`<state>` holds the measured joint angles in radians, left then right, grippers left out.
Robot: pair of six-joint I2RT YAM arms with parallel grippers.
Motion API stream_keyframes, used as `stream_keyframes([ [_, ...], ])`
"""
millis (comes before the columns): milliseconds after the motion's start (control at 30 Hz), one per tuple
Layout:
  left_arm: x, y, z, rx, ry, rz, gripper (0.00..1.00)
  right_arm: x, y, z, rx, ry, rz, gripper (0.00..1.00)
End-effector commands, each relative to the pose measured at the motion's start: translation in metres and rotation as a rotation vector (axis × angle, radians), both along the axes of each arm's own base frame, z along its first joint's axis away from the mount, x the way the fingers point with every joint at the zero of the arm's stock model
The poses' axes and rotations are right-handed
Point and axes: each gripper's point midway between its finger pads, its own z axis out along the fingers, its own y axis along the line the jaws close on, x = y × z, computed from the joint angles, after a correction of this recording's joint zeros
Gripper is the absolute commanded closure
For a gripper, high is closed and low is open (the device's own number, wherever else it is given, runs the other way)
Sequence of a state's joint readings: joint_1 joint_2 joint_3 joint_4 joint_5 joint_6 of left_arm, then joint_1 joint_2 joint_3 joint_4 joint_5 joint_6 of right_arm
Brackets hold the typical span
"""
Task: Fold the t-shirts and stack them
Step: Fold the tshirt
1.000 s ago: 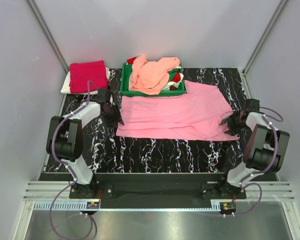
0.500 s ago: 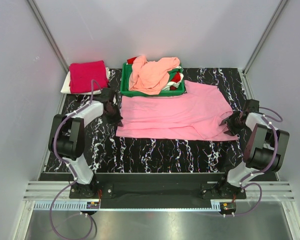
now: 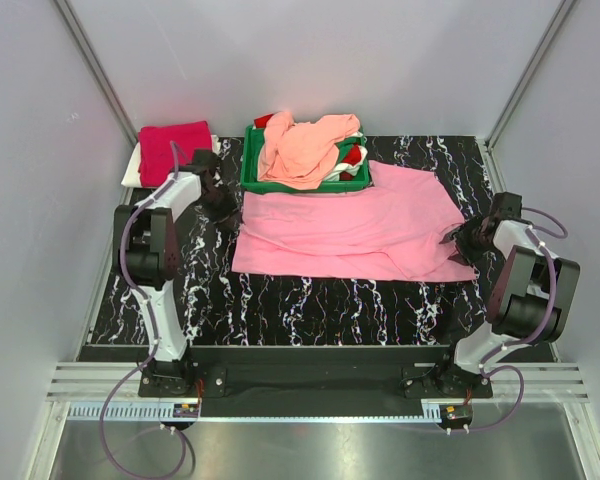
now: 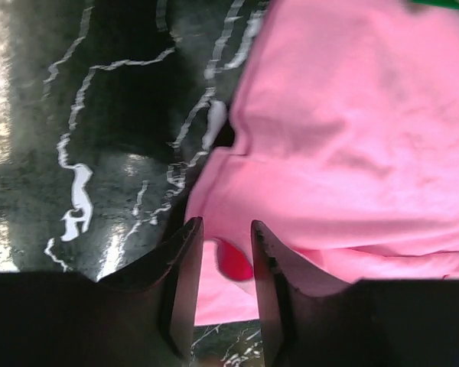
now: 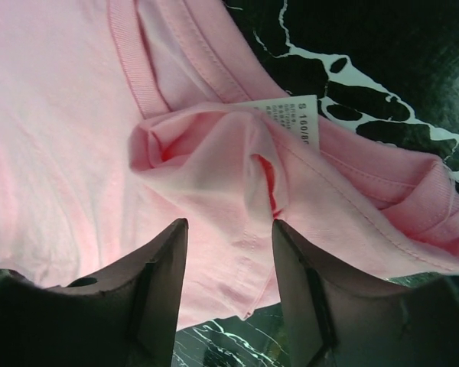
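Left gripper (image 4: 224,224) swung to far corner of pink shirt (image 3: 350,225), jaws slightly parted; right gripper (image 5: 229,223) parted by collar (image 5: 130,69); pinch edges evenly.

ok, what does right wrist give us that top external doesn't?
Right wrist only: the white neck label, the ribbed collar and a bunched fold of the pink t-shirt, just ahead of the right gripper, fingers apart.
Top external only: the green tray with a peach t-shirt heaped in it, a folded crimson t-shirt at the far left, and the whole left arm and right arm.
Both: the pink t-shirt spread on the black marbled table.
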<state>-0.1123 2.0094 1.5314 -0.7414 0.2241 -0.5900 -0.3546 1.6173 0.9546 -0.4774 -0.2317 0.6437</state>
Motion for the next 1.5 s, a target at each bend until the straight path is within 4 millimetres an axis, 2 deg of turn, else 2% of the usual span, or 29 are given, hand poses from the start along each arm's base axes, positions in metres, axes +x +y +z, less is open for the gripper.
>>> stream_keyframes([
  [0,-0.002,0.003,0.019,-0.054,0.004,0.05,0.62,0.012,0.0,0.027,0.004,-0.067,0.027,0.44],
  [33,-0.007,0.007,0.019,-0.03,-0.001,0.057,0.61,0.01,0.0,0.029,0.0,-0.061,0.029,0.44],
  [67,-0.008,0.013,0.035,-0.002,-0.055,0.063,0.61,0.01,-0.001,0.035,-0.014,-0.076,0.033,0.44],
  [100,-0.008,0.014,0.042,0.009,-0.093,0.06,0.61,0.008,-0.003,0.037,-0.028,-0.075,0.033,0.43],
  [167,-0.024,0.017,0.043,0.052,-0.098,0.051,0.61,0.0,-0.003,0.037,-0.045,-0.06,0.033,0.43],
  [200,-0.03,0.019,0.053,0.088,-0.138,0.046,0.61,-0.003,-0.005,0.039,-0.061,-0.062,0.026,0.43],
  [233,-0.036,0.019,0.055,0.102,-0.15,0.043,0.61,-0.008,-0.004,0.036,-0.063,-0.052,0.022,0.42],
  [267,-0.052,0.02,0.043,0.119,-0.121,0.036,0.6,-0.01,-0.004,0.034,-0.062,-0.052,0.02,0.42],
  [300,-0.055,0.013,0.052,0.114,-0.169,0.025,0.6,-0.011,-0.003,0.034,-0.06,-0.057,0.02,0.42],
  [333,-0.061,0.008,0.051,0.109,-0.177,0.014,0.57,-0.013,-0.001,0.03,-0.054,-0.053,0.022,0.42],
  [367,-0.073,0.004,0.041,0.11,-0.158,0.002,0.56,-0.014,0.0,0.028,-0.05,-0.049,0.024,0.42],
  [400,-0.076,-0.007,0.044,0.095,-0.184,-0.015,0.56,-0.014,0.001,0.022,-0.039,-0.036,0.023,0.42],
  [467,-0.084,-0.02,0.034,0.068,-0.174,-0.049,0.56,-0.014,0.001,0.016,-0.032,-0.028,0.023,0.43],
  [700,-0.1,-0.048,0.005,0.045,-0.131,-0.115,0.59,-0.016,-0.004,0.0,-0.053,0.005,0.009,0.43],
  [1000,-0.111,-0.05,-0.005,0.048,-0.116,-0.131,0.61,-0.006,-0.005,-0.02,-0.031,0.017,0.006,0.47],
  [1067,-0.114,-0.049,-0.007,0.046,-0.114,-0.129,0.61,-0.003,-0.005,-0.022,-0.023,0.018,0.004,0.53],
  [1133,-0.115,-0.048,-0.009,0.047,-0.109,-0.129,0.62,0.0,-0.006,-0.021,-0.022,0.014,0.003,0.59],
  [1233,-0.118,-0.048,-0.01,0.051,-0.106,-0.131,0.62,0.002,-0.005,-0.017,-0.023,0.004,0.007,0.64],
  [1467,-0.12,-0.05,-0.012,0.051,-0.102,-0.133,0.64,0.0,-0.004,-0.008,-0.028,-0.014,0.006,0.64],
])
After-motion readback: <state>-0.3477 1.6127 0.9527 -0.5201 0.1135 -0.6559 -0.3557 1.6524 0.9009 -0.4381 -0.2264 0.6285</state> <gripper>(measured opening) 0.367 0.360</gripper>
